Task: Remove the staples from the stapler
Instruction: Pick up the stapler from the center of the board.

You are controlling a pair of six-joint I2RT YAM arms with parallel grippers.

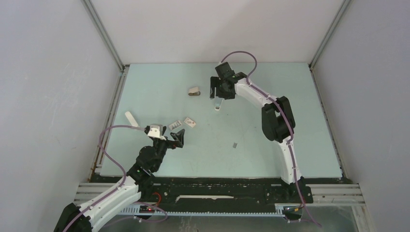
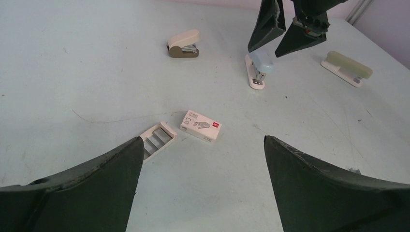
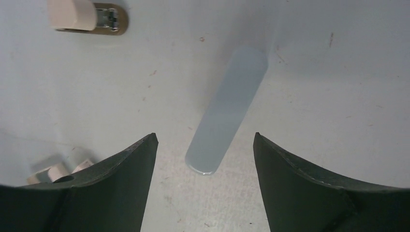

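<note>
Right wrist view: slim pale-blue plastic stapler (image 3: 227, 111) is seen lying flat just below and between the right gripper's (image 3: 205, 136) spread jaws, untouched. Left gripper (image 2: 203, 139) jaws are spread wide too, nothing pinched.

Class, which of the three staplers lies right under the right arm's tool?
The slim pale-blue stapler, framed by the open right tool. The squat beige-and-brown stapler and the long cream stapler lie apart from it.

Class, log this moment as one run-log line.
left gripper: open, near boxes | right gripper: open over stapler | stapler: flat on table, not gripped
</note>
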